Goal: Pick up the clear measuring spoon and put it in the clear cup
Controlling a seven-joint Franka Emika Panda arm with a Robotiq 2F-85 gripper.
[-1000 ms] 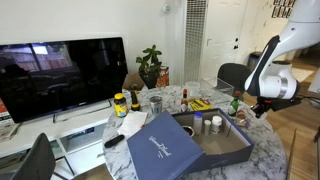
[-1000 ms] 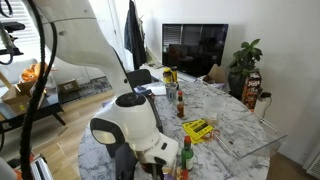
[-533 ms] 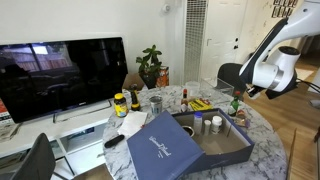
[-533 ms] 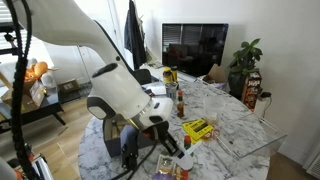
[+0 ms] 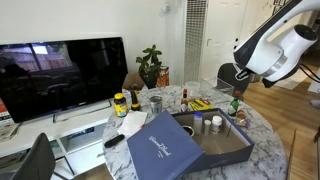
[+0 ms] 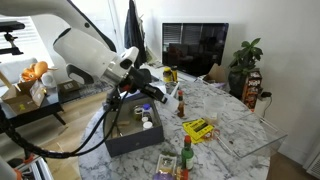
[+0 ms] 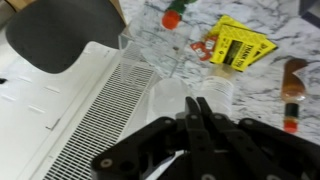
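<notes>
My gripper (image 7: 197,104) is shut, its two fingertips pressed together. A thin pale sliver (image 7: 173,157) runs back between the finger links; it looks like the clear measuring spoon, though most of it is hidden. A clear cup (image 7: 168,96) stands on the marble table right under the fingertips in the wrist view. In both exterior views the gripper (image 5: 239,77) (image 6: 156,95) hangs well above the table.
An open blue box (image 5: 226,150) (image 6: 122,140) holds small jars. A yellow packet (image 7: 238,45) (image 5: 199,104) (image 6: 198,128), sauce bottles (image 7: 290,92), a clear tray (image 7: 150,50) and a green bottle (image 6: 185,152) crowd the marble table (image 5: 262,135). A black chair (image 7: 62,30) stands beside it.
The arm has risen quickly from low at the table edge to well above the table. The fingers stay shut.
</notes>
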